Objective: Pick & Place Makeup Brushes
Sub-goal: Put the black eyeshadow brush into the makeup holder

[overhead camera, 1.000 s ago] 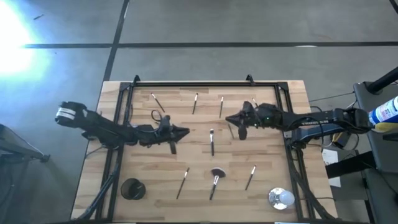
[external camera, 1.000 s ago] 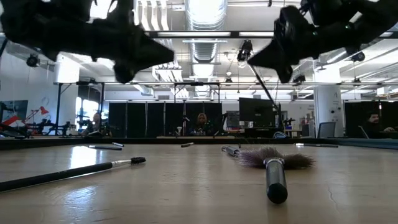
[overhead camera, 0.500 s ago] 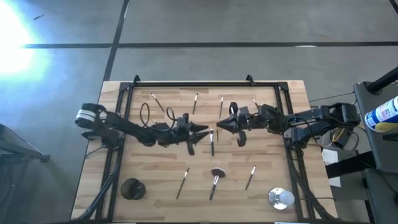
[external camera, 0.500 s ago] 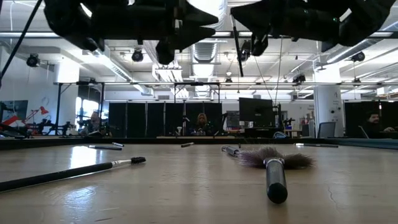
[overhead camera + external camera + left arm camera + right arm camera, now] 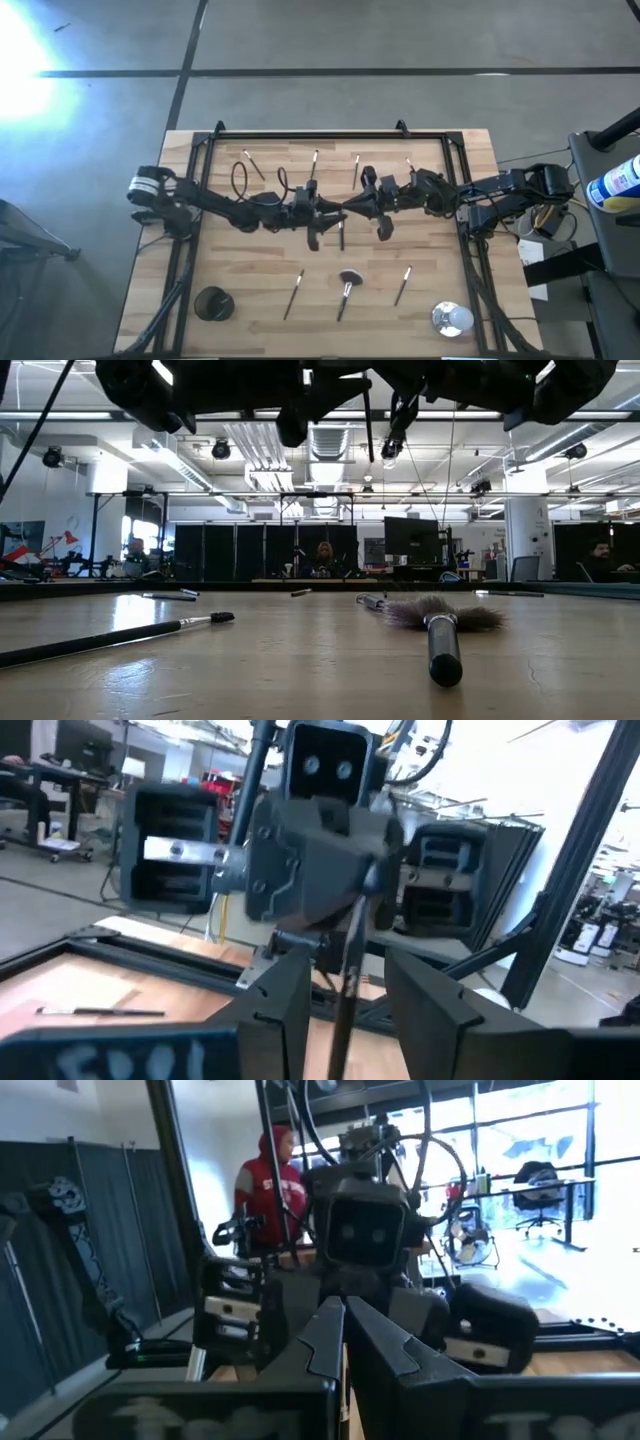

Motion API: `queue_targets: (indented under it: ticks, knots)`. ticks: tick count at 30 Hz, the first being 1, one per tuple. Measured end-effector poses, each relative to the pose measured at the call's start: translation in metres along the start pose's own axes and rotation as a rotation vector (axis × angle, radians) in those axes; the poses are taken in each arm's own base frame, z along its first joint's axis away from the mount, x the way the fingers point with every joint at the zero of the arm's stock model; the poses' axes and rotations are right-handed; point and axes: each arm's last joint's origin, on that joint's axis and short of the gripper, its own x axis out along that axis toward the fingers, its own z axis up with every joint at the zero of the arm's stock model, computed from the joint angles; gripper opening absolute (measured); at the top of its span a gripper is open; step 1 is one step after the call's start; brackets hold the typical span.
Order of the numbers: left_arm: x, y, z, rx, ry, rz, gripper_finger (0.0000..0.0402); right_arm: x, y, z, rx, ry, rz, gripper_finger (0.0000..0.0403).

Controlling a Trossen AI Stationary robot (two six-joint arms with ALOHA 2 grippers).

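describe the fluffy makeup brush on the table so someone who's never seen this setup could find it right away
Look at the wooden table from above and go to its near edge, between the black cup and the round silver object. The fluffy brush lies there, flanked by two thin brushes. Only it has a wide, fanned reddish-brown head; the others are slim sticks.

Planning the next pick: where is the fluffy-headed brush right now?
High view: the fluffy-headed brush lies flat on the table, between a thin brush at picture-left and another thin brush at picture-right.
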Motion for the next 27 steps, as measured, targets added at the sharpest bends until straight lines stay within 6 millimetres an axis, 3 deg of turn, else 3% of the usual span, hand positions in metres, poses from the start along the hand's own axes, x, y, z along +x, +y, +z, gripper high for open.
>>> queue_targets:
  ticks: [4,9,18,23,27]
  knots:
    - [0.001,0.000,0.003,0.020,-0.007,0.000,0.0100,0.001,0.002,0.000,-0.007,0.000,0.009,0.0008]
    - [0.000,-0.001,0.005,0.050,-0.011,-0.010,0.0016,0.001,0.001,0.000,-0.006,0.000,0.008,0.0009]
    - [-0.012,-0.003,0.019,0.078,0.072,0.014,0.0007,-0.005,0.002,0.003,-0.011,0.042,-0.015,0.0059]
    - [-0.032,-0.009,0.027,0.099,0.146,0.075,0.0007,-0.016,0.005,0.008,-0.058,0.081,-0.045,0.0092]
    - [-0.055,-0.021,0.029,0.118,0.196,0.068,0.0007,-0.026,0.006,0.005,-0.081,0.122,-0.094,0.0085]
